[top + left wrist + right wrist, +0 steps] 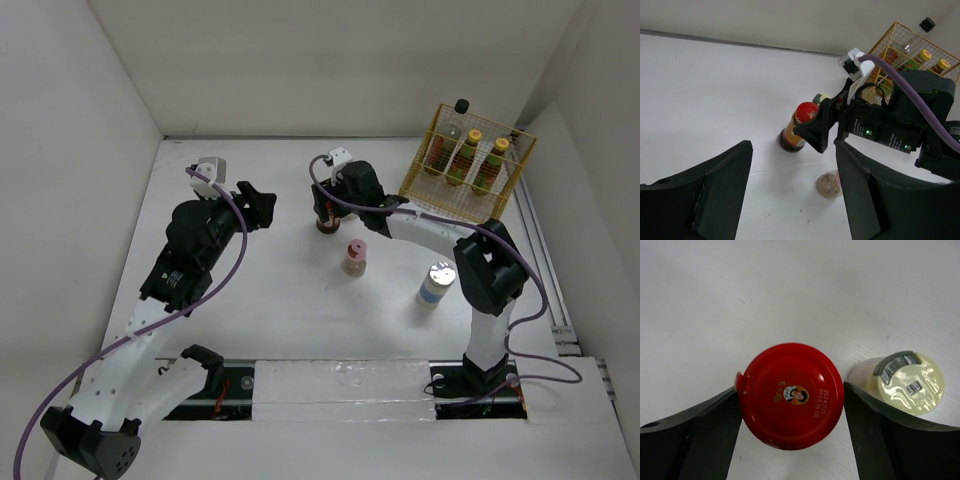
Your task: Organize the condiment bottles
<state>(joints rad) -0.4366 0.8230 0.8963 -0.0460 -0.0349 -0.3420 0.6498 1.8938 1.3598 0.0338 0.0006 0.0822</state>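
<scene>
My right gripper [791, 412] is closing on the red-lidded jar [790, 385], one finger at each side of its lid. The jar [327, 225] stands on the table at the back centre. A cream bottle [907, 382] stands close beside it, just outside the right finger. A pink-capped beige bottle [354, 257] and a silver-lidded white-blue bottle [436, 283] stand nearer the arms. My left gripper [794, 167] is open and empty, hanging left of the jar [799, 125] and pointing at it. Two yellow-capped bottles [472, 150] and a black-capped bottle [460, 110] sit in the basket.
The yellow wire basket [505, 190] stands tilted at the back right corner, close to the right wall. White walls close the table at the back and on both sides. A metal rail runs along the right edge.
</scene>
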